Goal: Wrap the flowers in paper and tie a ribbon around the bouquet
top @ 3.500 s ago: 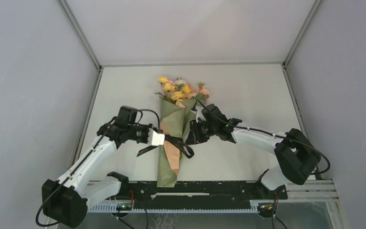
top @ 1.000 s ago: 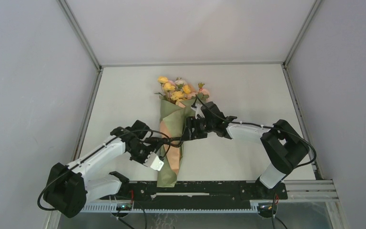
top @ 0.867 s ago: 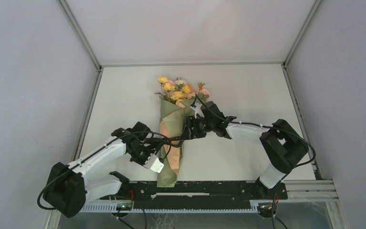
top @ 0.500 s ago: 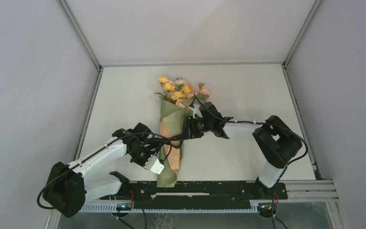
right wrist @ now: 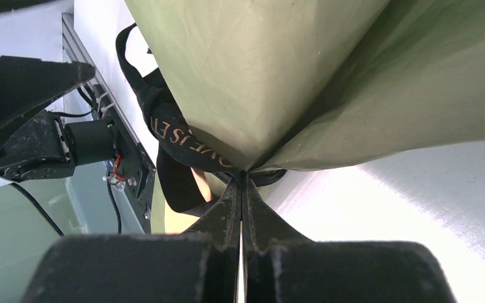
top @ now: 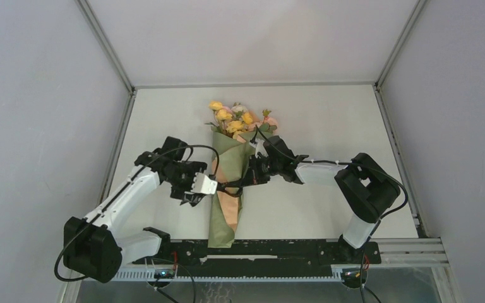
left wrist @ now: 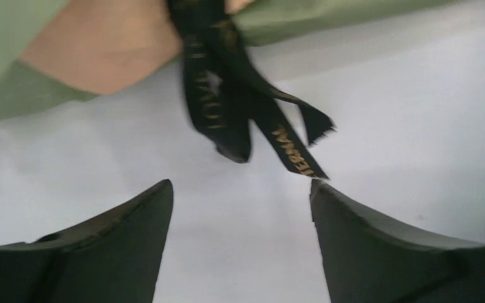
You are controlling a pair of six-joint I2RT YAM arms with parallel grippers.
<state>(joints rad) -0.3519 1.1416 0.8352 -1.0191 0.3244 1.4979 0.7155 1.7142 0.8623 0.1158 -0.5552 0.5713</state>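
Observation:
The bouquet lies lengthwise on the table, its flowers [top: 237, 120] at the far end in a cone of olive paper [top: 227, 165] with peach lining. A black ribbon [top: 230, 187] crosses its middle. My left gripper [top: 207, 185] hovers open just left of the cone. In the left wrist view its jaws [left wrist: 241, 189] stand wide apart over bare table, with the ribbon's [left wrist: 227, 107] loose ends lying free ahead of them below the paper [left wrist: 12, 25]. My right gripper [top: 254, 178] is at the cone's right side. Its fingers [right wrist: 242, 180] are pinched on the ribbon [right wrist: 177, 136] under the paper [right wrist: 259, 63].
The white table [top: 328, 126] is walled by grey panels and metal frame rails. A black mounting rail [top: 278, 249] runs along the near edge, and the cone's tip reaches almost to it. My left arm [right wrist: 25, 95] shows beyond the bouquet in the right wrist view.
My left gripper opened, let go of the ribbon ends and drew back a little to the left. My right gripper closed on the ribbon at the cone's right side.

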